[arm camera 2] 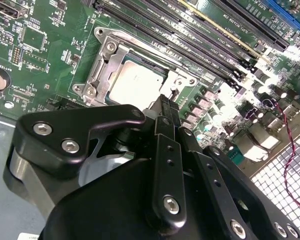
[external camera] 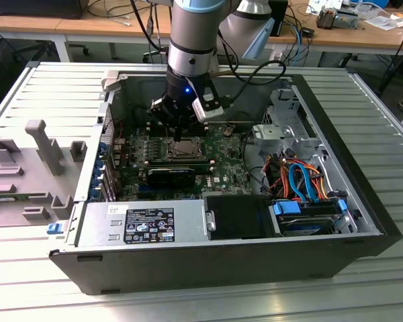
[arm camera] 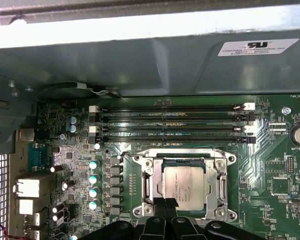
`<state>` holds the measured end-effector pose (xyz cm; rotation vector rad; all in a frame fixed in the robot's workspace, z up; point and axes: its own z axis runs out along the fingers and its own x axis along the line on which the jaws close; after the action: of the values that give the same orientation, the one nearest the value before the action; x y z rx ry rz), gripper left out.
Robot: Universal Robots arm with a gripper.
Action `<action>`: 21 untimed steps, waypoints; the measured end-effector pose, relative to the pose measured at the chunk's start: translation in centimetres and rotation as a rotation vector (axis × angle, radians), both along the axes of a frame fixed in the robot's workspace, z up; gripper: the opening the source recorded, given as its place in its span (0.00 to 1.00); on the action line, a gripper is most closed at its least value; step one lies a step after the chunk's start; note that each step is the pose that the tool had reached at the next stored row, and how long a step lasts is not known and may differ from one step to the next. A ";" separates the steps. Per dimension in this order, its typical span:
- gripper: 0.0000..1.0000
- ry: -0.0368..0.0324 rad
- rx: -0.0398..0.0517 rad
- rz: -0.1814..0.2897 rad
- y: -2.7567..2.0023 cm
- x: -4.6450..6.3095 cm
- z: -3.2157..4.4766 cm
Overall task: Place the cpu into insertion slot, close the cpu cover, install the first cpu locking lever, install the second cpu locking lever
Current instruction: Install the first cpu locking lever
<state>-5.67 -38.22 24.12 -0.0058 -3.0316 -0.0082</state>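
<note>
We see the open computer case [external camera: 363, 221] lying flat on the ribbed metal table [external camera: 47, 87], and inside it the green motherboard [external camera: 131, 157] spreads across the floor of the box. The arm [external camera: 195, 33] drops straight down into the case from twelve o'clock in the exterior view, its gripper [external camera: 178, 134] hanging just above the middle of the board.

In the first wrist view we get the long memory slots [arm camera: 172, 125] running across at twelve o'clock of the insertion slot [arm camera: 140, 159], close beside it. The cpu [arm camera: 182, 186] sits square in that socket, silver top up, and the cpu cover [arm camera: 220, 182] lies flat around it, framing the chip through its window.

In the second wrist view the gripper [arm camera 2: 166, 102] comes in with its black fingers [arm camera 2: 165, 107] pressed together, nothing pinched between them, the tips at the socket's edge, at about five o'clock of the cpu [arm camera 2: 135, 85]. We cannot tell whether the tips touch the cover [arm camera 2: 107, 55] or hover just over it.
</note>
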 end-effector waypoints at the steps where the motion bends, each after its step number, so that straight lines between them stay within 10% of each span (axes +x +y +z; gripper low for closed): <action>1: 0.11 -0.0001 0.0002 0.003 0.00 0.0 0.00; 21: 0.11 -0.0001 0.0041 0.042 0.00 0.0 0.11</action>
<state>-5.67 -38.22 24.22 0.0577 -3.0310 -0.0110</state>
